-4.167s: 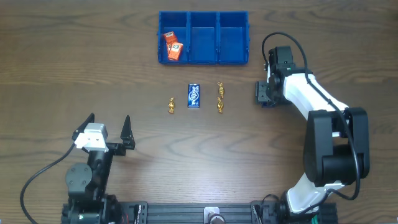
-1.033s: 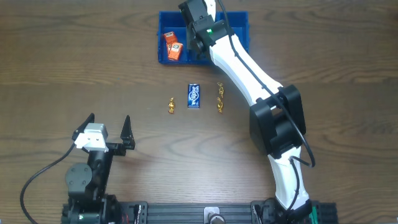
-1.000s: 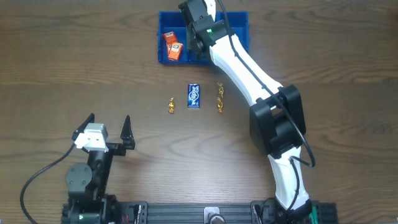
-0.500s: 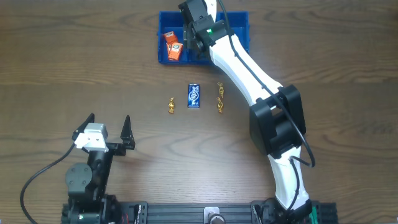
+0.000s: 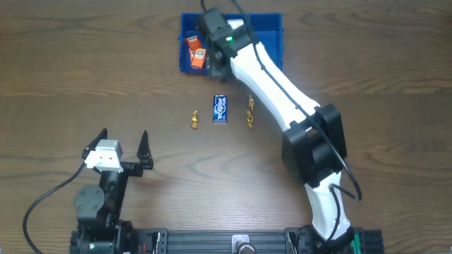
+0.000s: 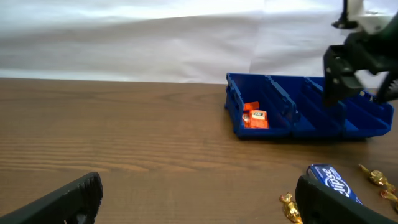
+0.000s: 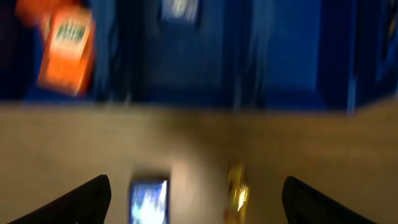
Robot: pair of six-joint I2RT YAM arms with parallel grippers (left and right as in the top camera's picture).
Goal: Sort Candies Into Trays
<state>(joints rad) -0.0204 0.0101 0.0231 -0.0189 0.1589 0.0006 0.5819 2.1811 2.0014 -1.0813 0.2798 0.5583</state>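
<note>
The blue three-compartment tray (image 5: 265, 42) stands at the table's far side, with orange candies (image 5: 195, 51) in its left compartment. In the right wrist view a blurred blue wrapper (image 7: 180, 9) lies in the middle compartment. On the table lie a blue candy (image 5: 220, 109) and three gold candies (image 5: 195, 118), (image 5: 250, 102), (image 5: 249, 120). My right gripper (image 5: 214, 63) hangs open and empty over the tray's near edge (image 7: 186, 93), beyond the blue candy (image 7: 149, 202). My left gripper (image 5: 123, 144) stands open near the table's front left, far from the candies.
The right arm (image 5: 275, 85) stretches diagonally from the bottom right across the table to the tray, passing above the right-hand gold candies. Bare wood lies to the left and right of the candy row. A white wall (image 6: 124, 37) stands behind the table.
The right arm swung from the table's right side to the tray. In the last second its gripper drew back from over the tray toward the tray's near edge. The left arm kept still.
</note>
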